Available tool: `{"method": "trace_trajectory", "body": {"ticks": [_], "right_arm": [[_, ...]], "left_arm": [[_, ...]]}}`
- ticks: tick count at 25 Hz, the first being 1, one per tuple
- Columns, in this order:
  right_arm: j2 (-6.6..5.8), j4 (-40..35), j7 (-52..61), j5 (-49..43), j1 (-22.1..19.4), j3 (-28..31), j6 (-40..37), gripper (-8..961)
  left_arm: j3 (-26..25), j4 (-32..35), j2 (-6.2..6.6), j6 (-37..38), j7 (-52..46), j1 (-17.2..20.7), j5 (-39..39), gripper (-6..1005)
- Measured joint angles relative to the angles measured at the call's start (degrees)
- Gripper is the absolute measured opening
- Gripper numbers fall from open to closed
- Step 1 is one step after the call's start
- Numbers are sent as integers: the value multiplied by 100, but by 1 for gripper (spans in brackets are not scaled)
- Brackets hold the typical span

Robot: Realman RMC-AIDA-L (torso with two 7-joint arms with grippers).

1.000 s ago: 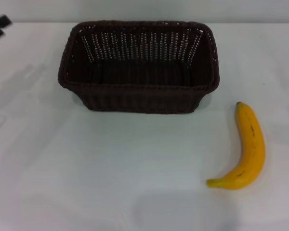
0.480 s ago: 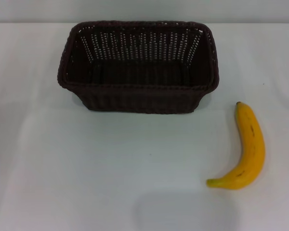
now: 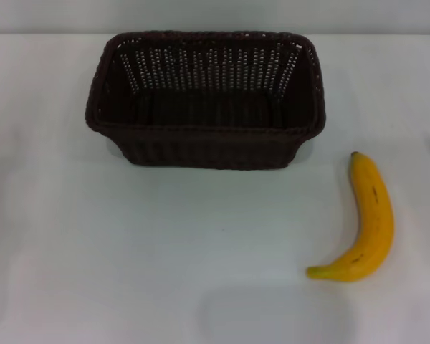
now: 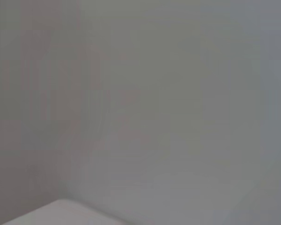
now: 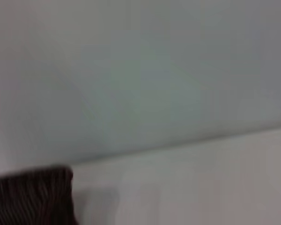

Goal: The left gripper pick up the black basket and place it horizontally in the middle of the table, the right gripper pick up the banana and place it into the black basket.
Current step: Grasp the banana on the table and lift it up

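Note:
The black basket point(image 3: 206, 100) stands upright and empty at the back middle of the white table point(image 3: 165, 244), its long side across the head view. A corner of the basket also shows in the right wrist view point(image 5: 30, 197). The yellow banana point(image 3: 364, 223) lies on the table to the right of the basket and nearer to me, its dark stem pointing away. Neither gripper shows in any view. The left wrist view shows a blank grey surface and a white corner at the bottom left.
A grey wall runs along the far edge of the table point(image 3: 387, 21). A faint shadow lies on the table near the front edge point(image 3: 272, 315).
One second ago a dark gripper tip showed at the far left edge of the head view. It has moved out of view. The basket and banana have not moved.

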Motion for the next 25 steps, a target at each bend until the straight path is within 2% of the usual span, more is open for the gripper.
{"method": "trace_trajectory", "body": {"ticks": [2,7,12,18,25], "right_arm": [[1,-659,732,-564,-3,-431,46,868],[-3,-2264,2570,-2106,-4,-1403,279,868],[1,-3297,3841,-3314,114,-2224,778,868],[10,-3840,5117,-4376,241,-3420,1382,860],[21,-3968,5930,-4957,600,-4202,1927,852]], "left_arm": [[-3,-6,-3,261,163,-39,-214,810],[-6,-14,-12,321,481,-86,-302,814],[-6,-8,0,387,544,-143,-359,814],[-6,-99,-14,461,903,-205,-775,813],[-6,-164,-12,556,1068,-337,-900,813]]}}
